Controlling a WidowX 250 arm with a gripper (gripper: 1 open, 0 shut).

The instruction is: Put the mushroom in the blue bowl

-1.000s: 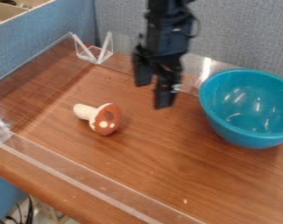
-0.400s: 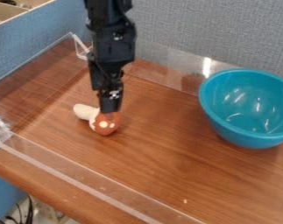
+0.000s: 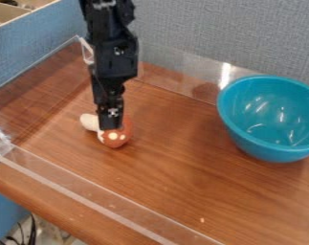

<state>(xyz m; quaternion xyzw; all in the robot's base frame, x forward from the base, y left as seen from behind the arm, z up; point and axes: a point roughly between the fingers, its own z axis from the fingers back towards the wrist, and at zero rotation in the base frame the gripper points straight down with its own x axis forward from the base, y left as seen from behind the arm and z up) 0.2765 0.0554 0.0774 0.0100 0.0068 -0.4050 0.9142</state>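
Note:
The mushroom (image 3: 113, 138) lies on its side on the wooden table, its cream stem pointing left and its reddish-brown cap toward the front. My gripper (image 3: 109, 118) points straight down right over it, jaws open, with the fingertips (image 3: 113, 120) at the cap and hiding part of it. Nothing is held. The blue bowl (image 3: 269, 117) stands upright at the right side of the table, well away from the gripper, and nothing shows inside it.
A low clear plastic wall (image 3: 67, 182) rims the table on the left, front and back. A grey fabric panel rises behind the table. A cardboard box (image 3: 23, 19) sits beyond the left wall.
The gripper has moved left from beside the bowl and dropped lower, ending right above the mushroom. It has stayed open. Mushroom and bowl have not moved.

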